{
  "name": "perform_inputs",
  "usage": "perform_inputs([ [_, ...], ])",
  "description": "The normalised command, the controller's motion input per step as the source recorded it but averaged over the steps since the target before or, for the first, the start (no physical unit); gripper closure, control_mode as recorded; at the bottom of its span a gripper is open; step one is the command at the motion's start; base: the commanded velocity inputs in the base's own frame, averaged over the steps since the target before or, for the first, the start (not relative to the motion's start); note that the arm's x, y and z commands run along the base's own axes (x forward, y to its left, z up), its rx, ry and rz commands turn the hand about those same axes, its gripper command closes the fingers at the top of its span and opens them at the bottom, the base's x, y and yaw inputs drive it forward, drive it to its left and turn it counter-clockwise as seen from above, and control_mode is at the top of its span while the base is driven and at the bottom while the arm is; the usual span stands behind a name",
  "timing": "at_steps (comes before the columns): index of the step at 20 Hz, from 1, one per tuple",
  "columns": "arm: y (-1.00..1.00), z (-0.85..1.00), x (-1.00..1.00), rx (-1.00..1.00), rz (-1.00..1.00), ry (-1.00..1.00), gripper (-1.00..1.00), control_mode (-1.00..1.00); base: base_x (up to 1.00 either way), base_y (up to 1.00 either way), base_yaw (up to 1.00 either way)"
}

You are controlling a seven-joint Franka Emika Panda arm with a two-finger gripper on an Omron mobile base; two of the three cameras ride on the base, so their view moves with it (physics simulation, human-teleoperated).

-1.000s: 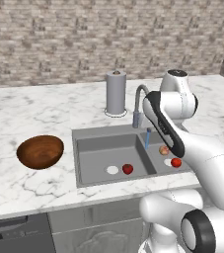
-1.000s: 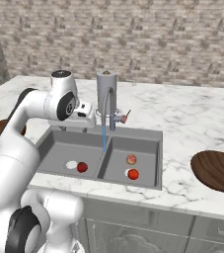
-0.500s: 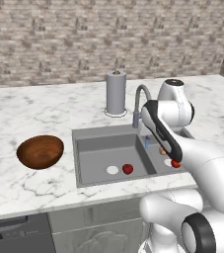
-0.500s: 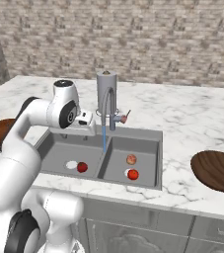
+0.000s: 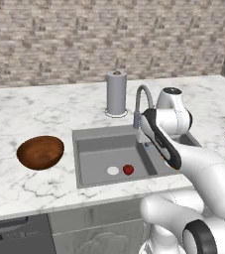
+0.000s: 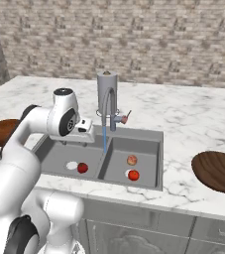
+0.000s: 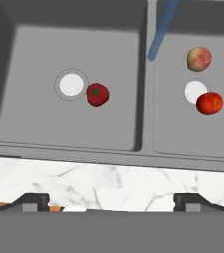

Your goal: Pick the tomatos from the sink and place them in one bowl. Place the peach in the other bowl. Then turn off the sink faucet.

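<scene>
End effector (image 7: 111, 200) spread wide, empty — swung lower over sink (image 7: 143, 148) since earlier; tomatos (image 7: 97, 94) unmoved.

A rendered kitchen, seen at the sink.
A white marble counter (image 6: 183, 114) ran below a brick wall (image 5: 84, 39) and carried a grey double-basin sink (image 6: 148, 136) with a gooseneck faucet (image 6: 108, 106); cabinet fronts (image 6: 134, 233) and a dishwasher panel (image 5: 15, 235) sat beneath.
</scene>
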Motion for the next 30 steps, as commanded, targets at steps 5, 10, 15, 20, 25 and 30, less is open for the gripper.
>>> perform_inputs([
  [5, 0.19, -0.21, -0.02, 0.0, 0.0, 0.0, -1.0, -1.0, 0.0, 0.0, 0.0],
  [10, 0.07, -0.27, 0.0, 0.0, 0.0, 0.0, -1.0, -1.0, 0.0, 0.0, 0.0],
  [15, 0.07, -0.17, 0.0, 0.0, 0.0, 0.0, -1.0, -1.0, 0.0, 0.0, 0.0],
  [20, 0.15, -0.06, 0.06, 0.0, 0.0, 0.03, -1.0, -1.0, 0.0, 0.0, 0.0],
  [25, 0.17, 0.0, 0.15, 0.0, 0.0, 0.06, -1.0, -1.0, 0.0, 0.0, 0.0],
  [30, 0.11, -0.08, 0.18, 0.0, 0.0, 0.03, -1.0, -1.0, 0.0, 0.0, 0.0],
])
